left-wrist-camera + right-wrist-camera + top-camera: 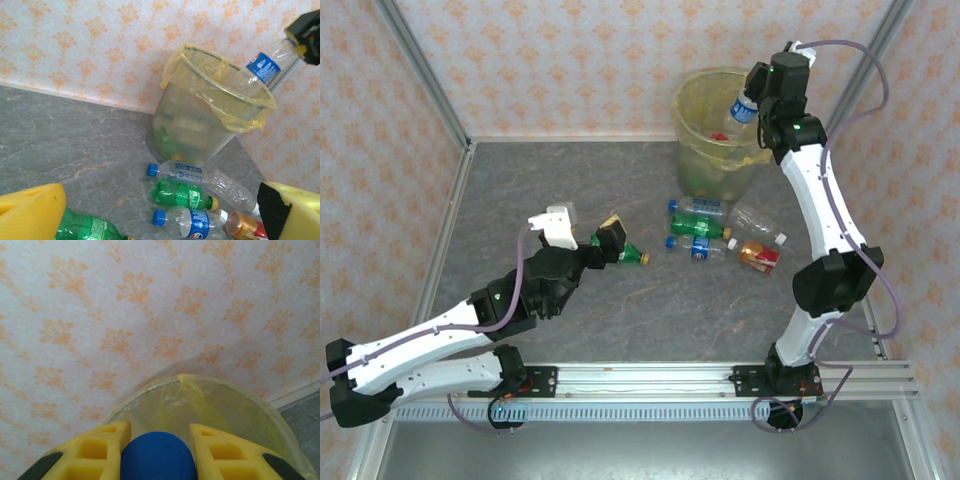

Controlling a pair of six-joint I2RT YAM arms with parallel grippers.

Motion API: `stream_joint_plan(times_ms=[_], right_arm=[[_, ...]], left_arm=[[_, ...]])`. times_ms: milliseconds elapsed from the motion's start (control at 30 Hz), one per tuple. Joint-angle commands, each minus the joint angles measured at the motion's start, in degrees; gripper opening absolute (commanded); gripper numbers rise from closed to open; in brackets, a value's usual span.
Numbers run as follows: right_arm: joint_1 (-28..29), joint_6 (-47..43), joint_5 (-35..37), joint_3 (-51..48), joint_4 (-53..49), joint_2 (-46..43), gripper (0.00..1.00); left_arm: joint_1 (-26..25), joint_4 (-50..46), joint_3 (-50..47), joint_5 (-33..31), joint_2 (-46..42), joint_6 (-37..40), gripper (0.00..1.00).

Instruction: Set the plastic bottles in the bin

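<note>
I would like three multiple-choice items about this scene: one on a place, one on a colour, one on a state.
1. Where is the bottle in the right end effector? A on the table; B over the bin; C beside the left arm's base.
2. Its label is: A blue; B red; C green.
3. The left end effector is: A shut on a bottle; B open; C shut, empty.
B: it hangs above the rim. A: a blue band shows. B: its fingers stand apart.
</note>
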Motion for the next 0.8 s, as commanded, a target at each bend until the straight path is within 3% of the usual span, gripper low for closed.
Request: stream_joint_plan(times_ms=[0,67,300,500,700,767], right_arm=[[-0.22,-1.23,1.81,0.62,1.36,0.59,0.31],[-0.22,-0.98,1.65,0.48,0.89,0.9,0.38],[-0.22,-0.61,0.63,1.02,-1.49,-0.1,0.79],[-0.22,-0.59,-2.07,-1.7,-2.79,-4.79,0.84],[-0.24,-0.77,-6.9,-8.2,-2.52,-12.58,1.0],[-0.16,-0.85,-8.38,-10.57,-2.57,-15.15,1.0]], left_arm=[[0.18,-1.85,-0.9,-3.3,-1.58,-1.83,0.99],[0.21,-2.3,-1.0,-3.8,-1.94,-2.03,0.99],[0.32,-2.32,-0.82,-4.26,-1.73,-1.86,0.99],[1.54,-5.07,1.08,-5.28,1.56,-3.22,0.99],[5.38,-6.44,1.99,-1.09,5.26,-8.22,0.99],[6.6,-6.11,1.99,-0.04,6.25,-9.24,0.99]])
